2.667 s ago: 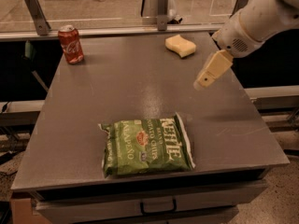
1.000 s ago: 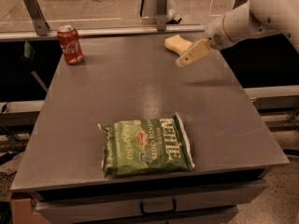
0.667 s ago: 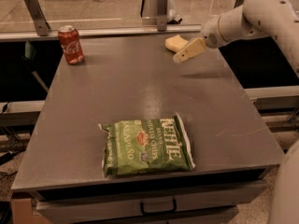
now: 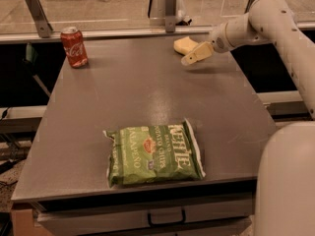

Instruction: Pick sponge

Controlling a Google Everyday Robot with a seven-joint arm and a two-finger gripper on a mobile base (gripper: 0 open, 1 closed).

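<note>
The pale yellow sponge (image 4: 183, 44) lies at the far right of the grey table (image 4: 147, 92), near the back edge. My gripper (image 4: 193, 56) hangs from the white arm that reaches in from the right. Its cream fingers point left and down, just in front of and to the right of the sponge, partly overlapping the sponge's near right corner. It holds nothing that I can see.
A red cola can (image 4: 74, 46) stands upright at the far left corner. A green chips bag (image 4: 153, 154) lies flat near the front edge. A railing with metal posts (image 4: 170, 6) runs behind the table. The robot's white body (image 4: 285, 181) fills the lower right.
The gripper has moved from the right side of the table back and left toward the sponge, and now sits right beside it. The sponge, can and bag have not moved.
</note>
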